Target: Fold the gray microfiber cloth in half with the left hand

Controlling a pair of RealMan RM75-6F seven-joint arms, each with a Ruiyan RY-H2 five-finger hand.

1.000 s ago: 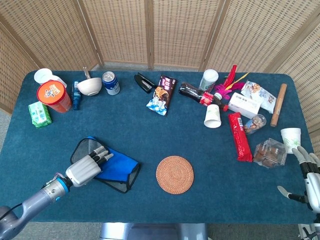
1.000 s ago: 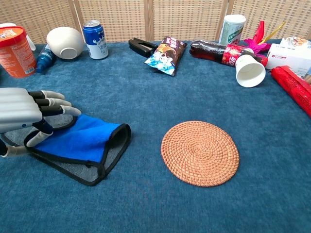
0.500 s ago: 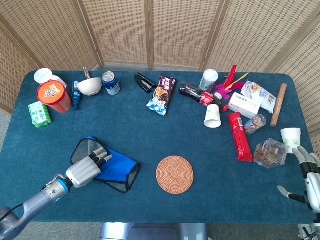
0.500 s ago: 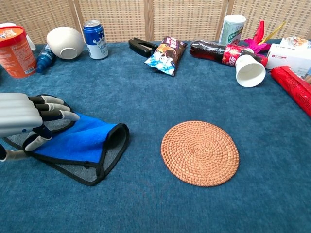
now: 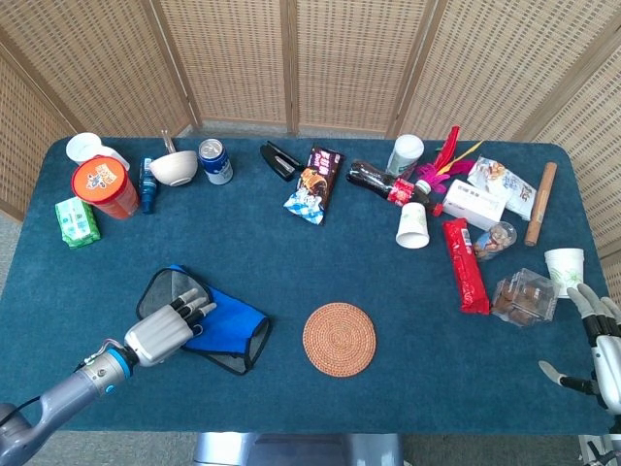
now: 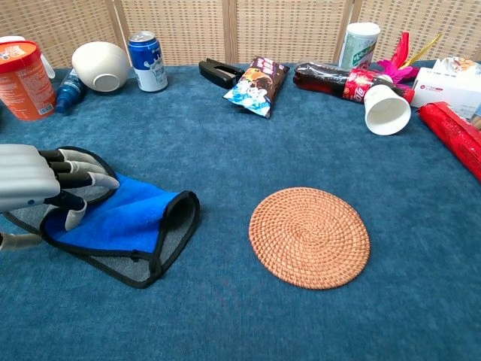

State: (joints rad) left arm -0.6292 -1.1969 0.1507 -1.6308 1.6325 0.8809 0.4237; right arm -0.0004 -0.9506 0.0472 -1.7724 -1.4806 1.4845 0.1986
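Head view: left hand (image 5: 160, 335) has backed off a little toward the near-left desk (image 5: 291, 252) edge in the last second; cloth (image 5: 225, 328) hasn't moved, blue side flipped over the gray. Looks like the fold is laid and the hand is letting go. Right hand (image 5: 597, 354) idle at the far right edge, fingers spread, empty.

Chest view: left fingers (image 6: 83, 174) loosely apart, tips resting on the cloth's (image 6: 124, 226) left end; index finger points down onto the blue layer. Can't tell if anything's still pinched.
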